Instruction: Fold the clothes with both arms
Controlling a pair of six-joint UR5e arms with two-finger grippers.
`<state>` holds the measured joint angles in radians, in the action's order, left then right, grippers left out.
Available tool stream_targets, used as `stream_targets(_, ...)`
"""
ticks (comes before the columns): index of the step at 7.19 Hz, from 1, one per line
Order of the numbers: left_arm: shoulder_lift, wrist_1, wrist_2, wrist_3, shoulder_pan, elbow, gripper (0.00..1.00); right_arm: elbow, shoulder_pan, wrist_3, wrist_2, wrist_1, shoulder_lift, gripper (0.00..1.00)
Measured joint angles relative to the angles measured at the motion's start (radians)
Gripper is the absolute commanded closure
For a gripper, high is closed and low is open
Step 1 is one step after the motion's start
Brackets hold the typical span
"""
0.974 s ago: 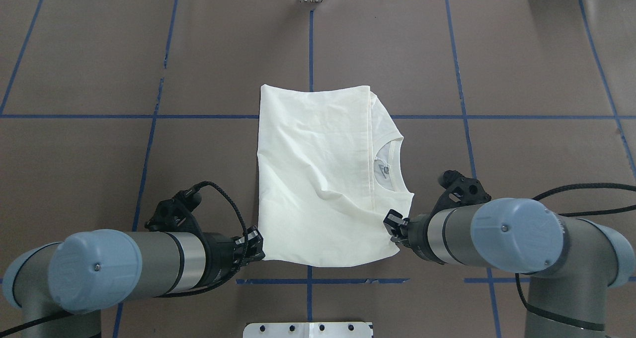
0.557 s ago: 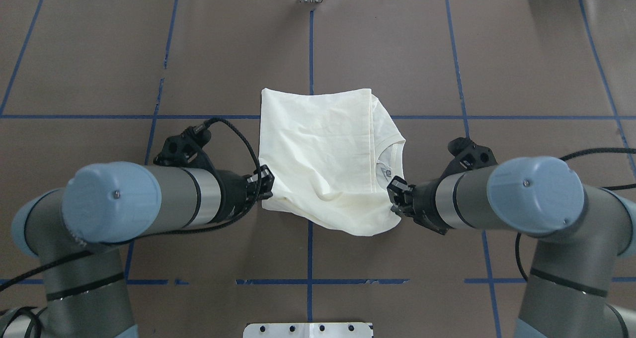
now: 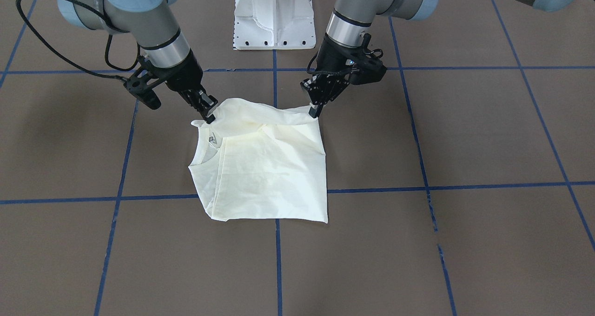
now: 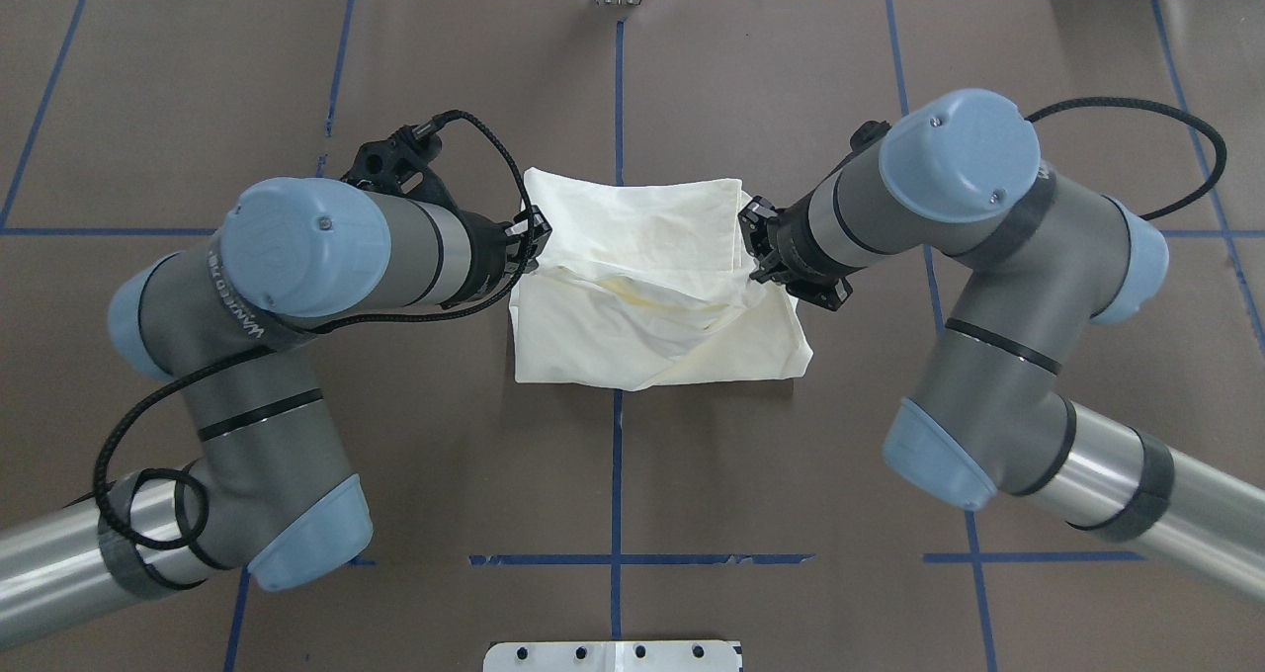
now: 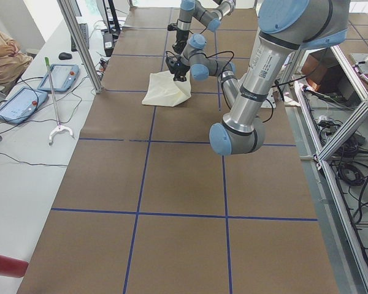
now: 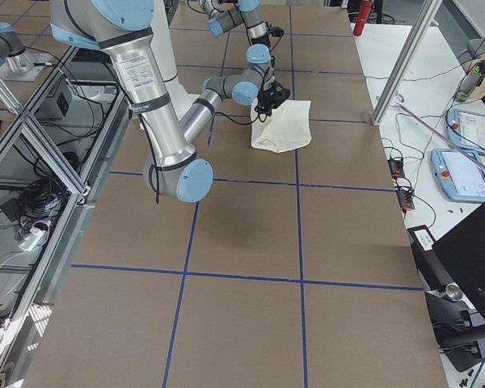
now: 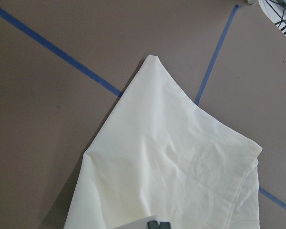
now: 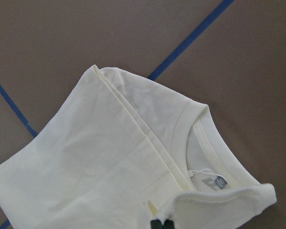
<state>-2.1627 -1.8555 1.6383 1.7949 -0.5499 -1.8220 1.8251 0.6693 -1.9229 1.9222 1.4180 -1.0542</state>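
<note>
The cream-white shirt lies folded in the middle of the brown table, print hidden. Its near edge is lifted and doubled back toward the far edge. My left gripper is shut on the lifted corner at the shirt's left side, seen in the front view as the gripper on the image's right. My right gripper is shut on the other lifted corner beside the ribbed collar; in the front view the right gripper hangs just above the collar. Both wrist views look down on the shirt.
The white pedestal base sits at the near table edge. Blue tape lines cross the brown mat. Tablets and a person's sleeve are on a side bench beyond the far table edge.
Both grippers have carried the shirt's near edge up and away from the robot, toward the far edge. The shirt's near part now lies doubled over itself.
</note>
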Motion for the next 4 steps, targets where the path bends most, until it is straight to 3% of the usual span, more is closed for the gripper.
stream_targets(4, -0.101, -0.131, -0.005, -0.105, -0.053, 0.257, 1.0, -0.26, 0.073, 0.122, 0.059, -0.004, 0.135, 1.0)
